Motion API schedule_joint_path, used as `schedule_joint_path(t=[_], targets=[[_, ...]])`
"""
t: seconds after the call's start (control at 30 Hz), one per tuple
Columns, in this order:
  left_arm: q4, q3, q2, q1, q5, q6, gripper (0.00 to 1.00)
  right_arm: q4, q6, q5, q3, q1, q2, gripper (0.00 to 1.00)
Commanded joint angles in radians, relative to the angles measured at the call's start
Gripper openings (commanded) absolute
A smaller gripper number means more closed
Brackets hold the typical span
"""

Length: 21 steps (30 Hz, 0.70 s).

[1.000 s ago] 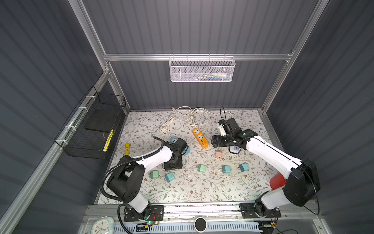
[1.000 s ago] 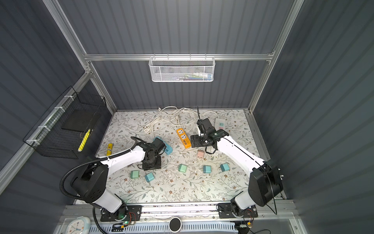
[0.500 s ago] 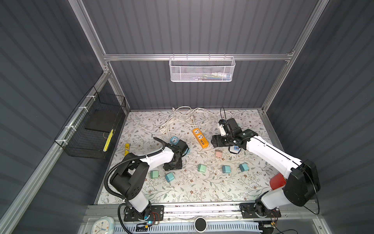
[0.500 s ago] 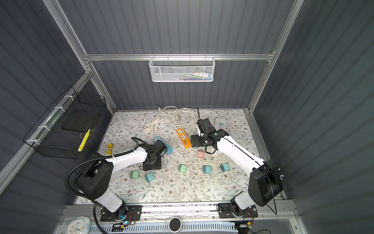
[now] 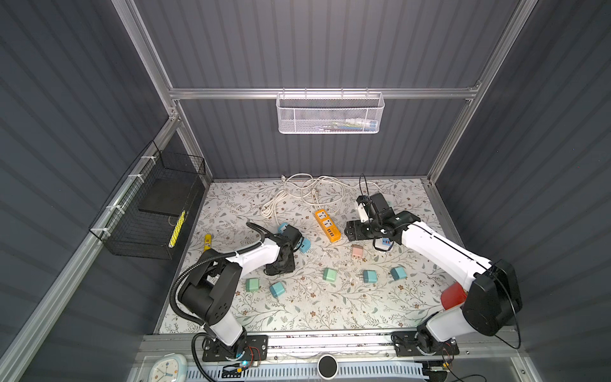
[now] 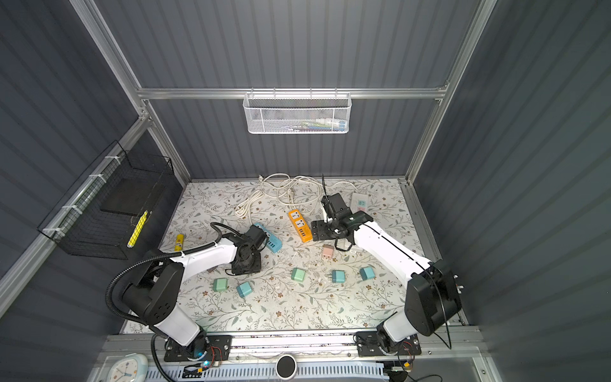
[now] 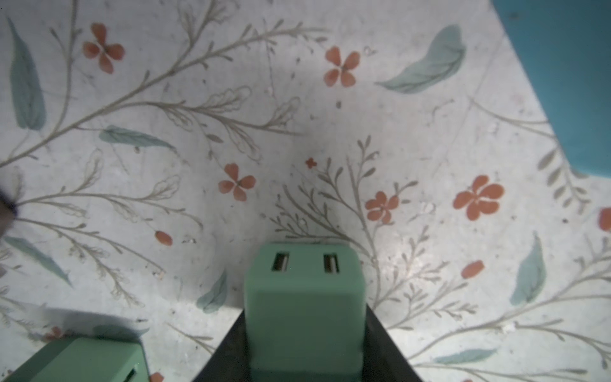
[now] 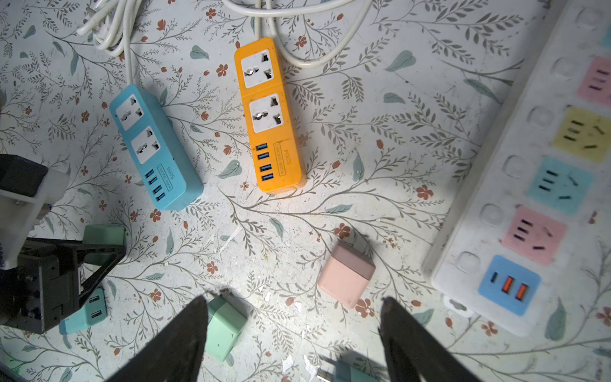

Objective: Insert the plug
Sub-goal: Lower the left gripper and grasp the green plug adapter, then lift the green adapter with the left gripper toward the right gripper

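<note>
Though the prongs of the green plug point(image 7: 304, 307) are hidden, its two USB slots face the wrist camera, so the pins probably point away from it (a guess, since no view shows them). The left gripper point(image 5: 280, 266) is closed narrowly on that plug, its dark jaws pressed to two opposite sides, low over the floral mat point(image 7: 165, 132) and just beside the blue power strip point(image 8: 155, 145). Whether the plug is clear of the mat I cannot tell. The right gripper point(image 8: 292, 299) hangs with jaws wide and nothing gripped, near the pink plug point(image 8: 345, 274) and between the orange power strip point(image 8: 269, 115) and the white power strip point(image 8: 529, 198). If the pins do not line up with a socket, a regrasp risks dropping the plug. Its sides look smooth and rounded, so a hard push could twist it in the jaws. The blue strip lies loose, and an off-axis press would likely shove it along the mat unless the free arm steadies it.
</note>
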Motion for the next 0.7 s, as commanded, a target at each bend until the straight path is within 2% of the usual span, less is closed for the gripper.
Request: schedule_joint_path(t=[0.0, 0.17, 0.33, 0.57, 0.67], targets=[[0.016, -0.040, -0.010, 0.005, 0.014, 0.024, 0.47, 0.003, -0.002, -0.005, -0.001, -0.003, 0.013, 0.81], [0.043, -0.059, -0.003, 0.005, 0.011, 0.063, 0.47, -0.005, -0.006, -0.006, 0.012, -0.002, 0.018, 0.81], [0.082, -0.062, -0.041, 0.005, 0.010, 0.138, 0.40, -0.015, -0.010, -0.007, 0.022, -0.002, 0.015, 0.81], [0.219, -0.051, -0.215, 0.001, 0.065, 0.289, 0.36, -0.031, -0.022, -0.052, 0.042, -0.003, -0.008, 0.81], [0.312, -0.056, -0.288, -0.012, 0.002, 0.333, 0.35, -0.048, -0.007, -0.034, 0.066, -0.003, -0.011, 0.82]])
